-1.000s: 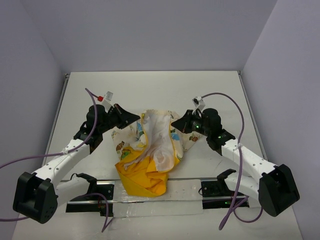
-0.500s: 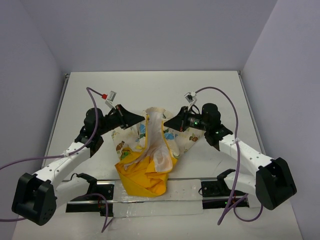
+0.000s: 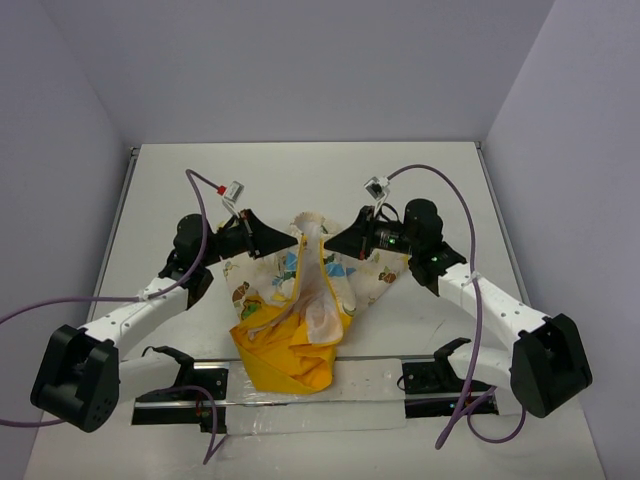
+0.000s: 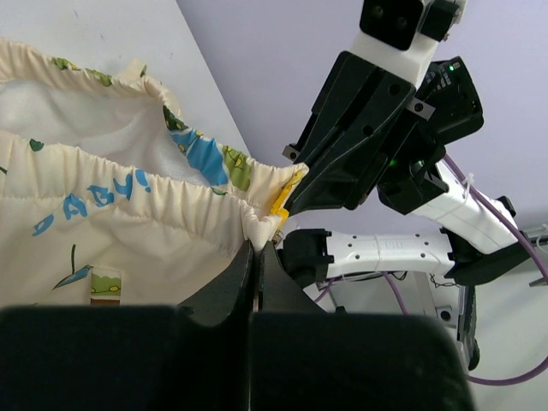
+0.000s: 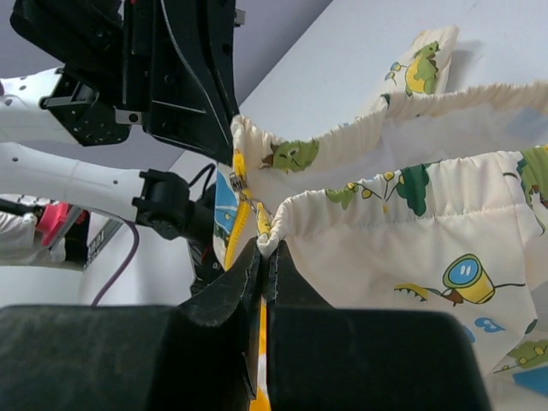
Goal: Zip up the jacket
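Observation:
The jacket (image 3: 300,300), cream with cartoon prints and yellow lining, lies bunched at the table's middle. Its hem corners are lifted between the arms. My left gripper (image 3: 290,240) is shut on the left hem corner (image 4: 257,227), next to the yellow zipper end (image 4: 281,203). My right gripper (image 3: 328,244) is shut on the right hem corner (image 5: 267,240), beside the yellow zipper tape (image 5: 233,224). The two grippers face each other, a few centimetres apart. The yellow hood (image 3: 285,360) lies toward the near edge.
A clear plate (image 3: 380,395) with the arm mounts runs along the table's near edge. Grey walls stand on three sides. Purple cables (image 3: 440,175) arch over both arms.
Both grippers have moved inward toward each other and slightly up, bringing the two hem corners of the jacket close together. Both stay shut on the cloth.

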`<state>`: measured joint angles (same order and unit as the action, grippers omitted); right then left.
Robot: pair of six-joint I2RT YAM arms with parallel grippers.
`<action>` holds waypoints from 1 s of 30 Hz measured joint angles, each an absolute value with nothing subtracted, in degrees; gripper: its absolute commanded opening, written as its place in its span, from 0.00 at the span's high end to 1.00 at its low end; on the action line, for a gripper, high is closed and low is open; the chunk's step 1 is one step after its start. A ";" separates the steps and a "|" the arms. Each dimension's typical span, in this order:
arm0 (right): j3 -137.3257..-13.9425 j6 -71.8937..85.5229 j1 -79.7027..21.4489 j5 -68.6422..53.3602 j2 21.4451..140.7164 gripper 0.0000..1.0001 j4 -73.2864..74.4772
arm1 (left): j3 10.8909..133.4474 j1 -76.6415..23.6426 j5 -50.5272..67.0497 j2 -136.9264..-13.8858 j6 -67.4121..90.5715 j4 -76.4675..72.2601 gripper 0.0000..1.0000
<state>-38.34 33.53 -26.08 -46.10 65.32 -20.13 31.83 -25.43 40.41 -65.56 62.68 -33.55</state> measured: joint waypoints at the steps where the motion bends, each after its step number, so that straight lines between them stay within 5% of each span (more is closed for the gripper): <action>1: -38.70 33.21 -26.13 -46.20 65.39 1.00 -20.11 | 31.83 -25.53 40.69 -65.66 62.75 -33.73 1.00; 30: -41.01 26.50 -32.05 -41.74 68.07 1.00 -14.83 | 31.83 -26.92 42.04 -66.04 63.42 -34.17 1.00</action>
<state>-41.01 26.50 -32.05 -41.74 68.07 -14.83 31.83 -26.92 42.04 -66.04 63.42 -34.17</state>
